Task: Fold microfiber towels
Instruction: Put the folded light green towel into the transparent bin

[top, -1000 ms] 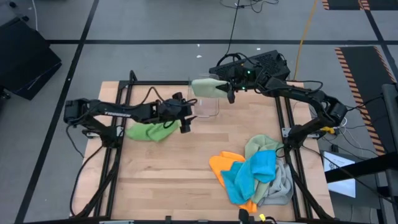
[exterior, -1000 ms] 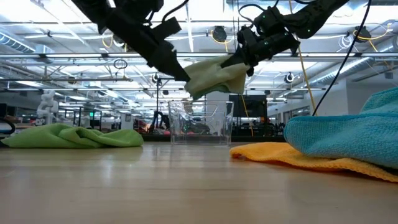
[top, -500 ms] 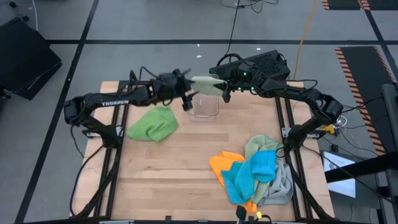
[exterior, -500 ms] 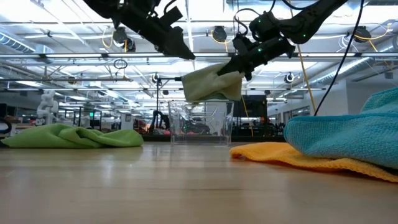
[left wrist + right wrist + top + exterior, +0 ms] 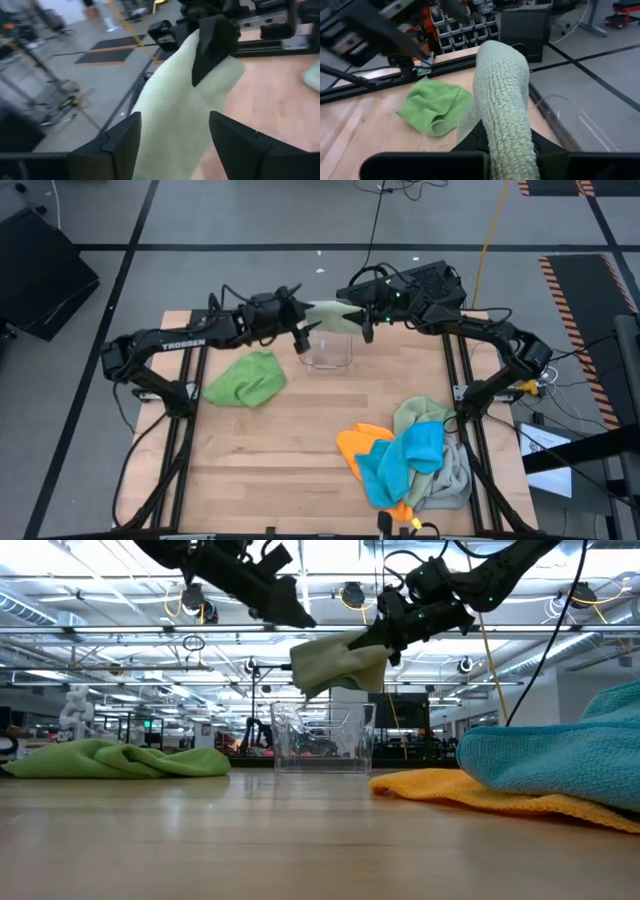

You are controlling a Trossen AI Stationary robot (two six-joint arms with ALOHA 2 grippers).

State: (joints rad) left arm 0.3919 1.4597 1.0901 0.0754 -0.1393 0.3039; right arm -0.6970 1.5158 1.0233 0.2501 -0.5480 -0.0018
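Above the clear bin (image 5: 328, 350), the right gripper (image 5: 352, 317) keeps the sage towel (image 5: 326, 314) clamped while the left gripper (image 5: 298, 332) has risen alongside, fingers spread — a grip on the free end looks close.

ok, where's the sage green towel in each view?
High: sage green towel at the table's far edge, above the clear bin.
Low: it hangs over the bin.
Left wrist: centre.
Right wrist: centre.
Shared landmark: bright green towel, except in the left wrist view.
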